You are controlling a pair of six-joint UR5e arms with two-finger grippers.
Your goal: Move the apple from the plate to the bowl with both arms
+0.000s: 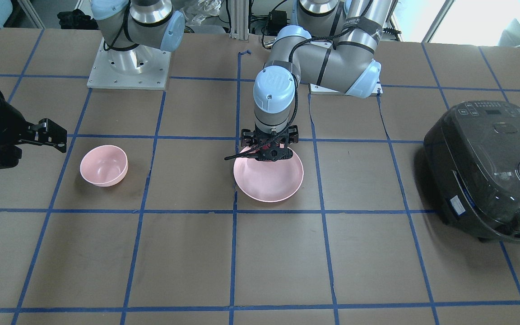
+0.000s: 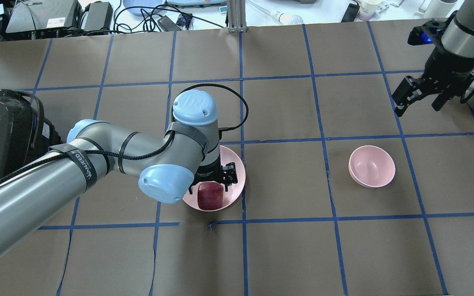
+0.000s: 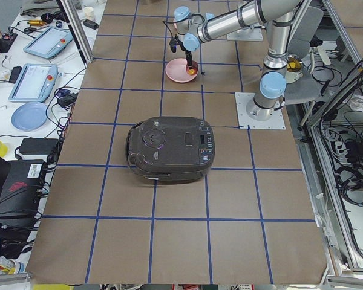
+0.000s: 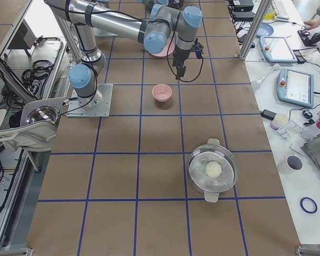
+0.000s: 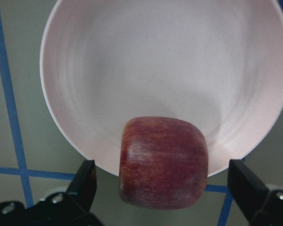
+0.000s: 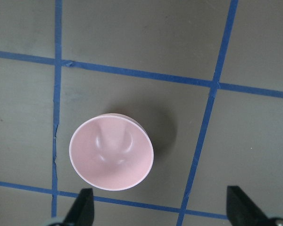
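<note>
Apple (image 5: 163, 162) sits untouched between wide-spread fingers (image 5: 86, 179) of left tool (image 5: 163, 176), on plate (image 5: 132, 70) rim.

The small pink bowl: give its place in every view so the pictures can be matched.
Front-facing: bowl left of centre, with the plate to its right.
Overhead: bowl right of centre.
Exterior left: cannot make it out.
Exterior right: bowl upper middle, nearer than the plate.
Left wrist: not in it.
Right wrist: bowl lower left of centre.
Shared landmark: the pink plate, in all but the right wrist view.
</note>
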